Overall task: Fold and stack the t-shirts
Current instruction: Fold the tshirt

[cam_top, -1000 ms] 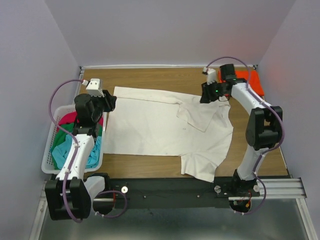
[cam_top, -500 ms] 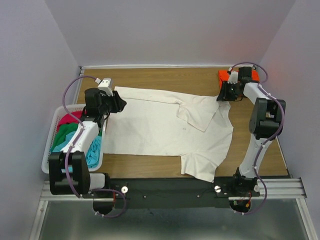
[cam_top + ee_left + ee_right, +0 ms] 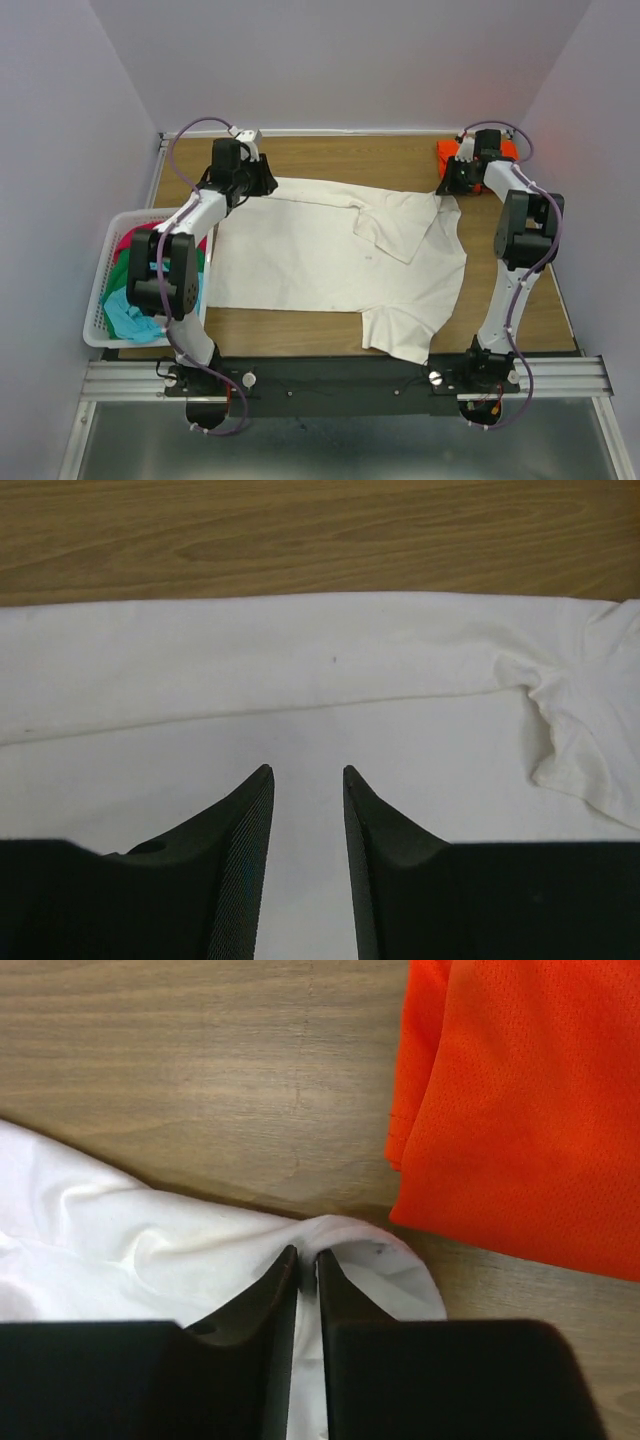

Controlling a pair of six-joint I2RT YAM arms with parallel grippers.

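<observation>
The large cream-white t-shirt (image 3: 320, 255) lies spread on the wooden table, one sleeve folded inward. My left gripper (image 3: 262, 181) is open just above the shirt's far left edge; its view shows the jaws (image 3: 305, 772) apart over flat white cloth (image 3: 300, 660). My right gripper (image 3: 446, 186) is at the shirt's far right corner, shut (image 3: 307, 1253) on a pinched fold of the white cloth (image 3: 120, 1250). The folded bright orange t-shirt (image 3: 505, 150) lies at the far right corner beside it, also in the right wrist view (image 3: 520, 1110).
A white lattice basket (image 3: 92, 322) stands at the left table edge, holding a crimson shirt (image 3: 132, 240), a green one (image 3: 125, 272) and a light blue one (image 3: 125, 315). Bare wood (image 3: 330, 152) runs behind the shirt. Walls enclose the table on three sides.
My left arm swung from beside the basket out to the shirt's far left edge. My right gripper moved right toward the orange shirt and closed on the white shirt's corner.
</observation>
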